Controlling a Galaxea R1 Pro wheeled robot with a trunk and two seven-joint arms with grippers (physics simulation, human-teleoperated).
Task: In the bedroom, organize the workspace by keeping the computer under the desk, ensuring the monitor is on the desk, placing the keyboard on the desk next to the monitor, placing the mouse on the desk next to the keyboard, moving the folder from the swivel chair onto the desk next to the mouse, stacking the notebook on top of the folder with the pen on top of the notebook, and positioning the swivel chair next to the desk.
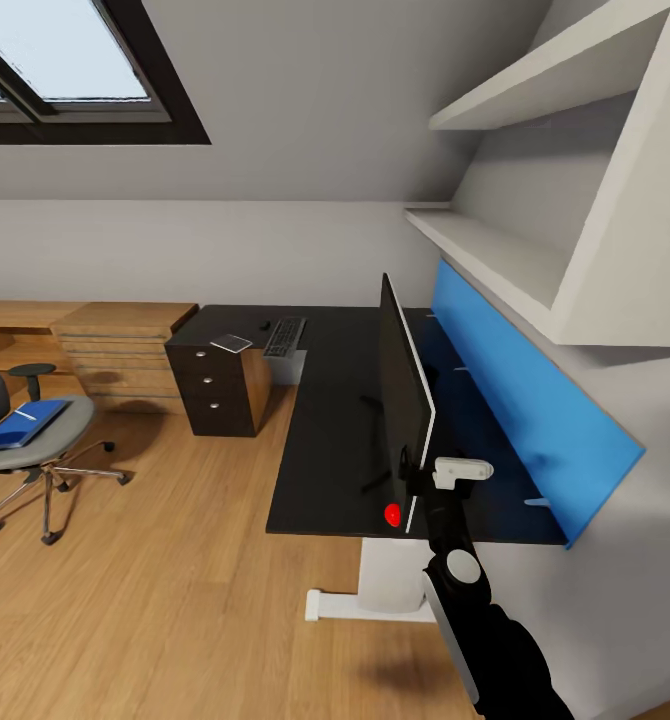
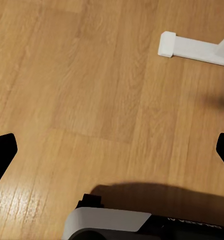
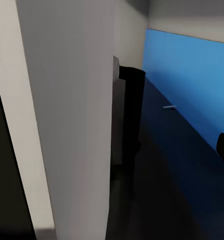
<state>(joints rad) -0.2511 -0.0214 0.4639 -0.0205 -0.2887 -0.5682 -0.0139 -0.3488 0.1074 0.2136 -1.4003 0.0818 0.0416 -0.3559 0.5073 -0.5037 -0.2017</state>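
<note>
Close up, the right gripper point(image 1: 412, 490) meets the near edge of the monitor point(image 1: 403, 385), which stands edge-on upon the desk point(image 1: 325, 440); its fingers are hidden, so its grip cannot be told. The left gripper's fingertips point(image 2: 2, 150) stand wide apart over bare wooden floor point(image 2: 81, 90). Farther off, the keyboard point(image 1: 284, 336) lies at the desk's far end. The folder point(image 1: 20, 423) rests on the swivel chair point(image 1: 30, 445), partly cut off.

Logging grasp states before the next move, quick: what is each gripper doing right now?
Left gripper: open, fingers spread wide above the wooden floor, holding nothing.
Right gripper: at the monitor edge on the desk; grip cannot be told.
</note>
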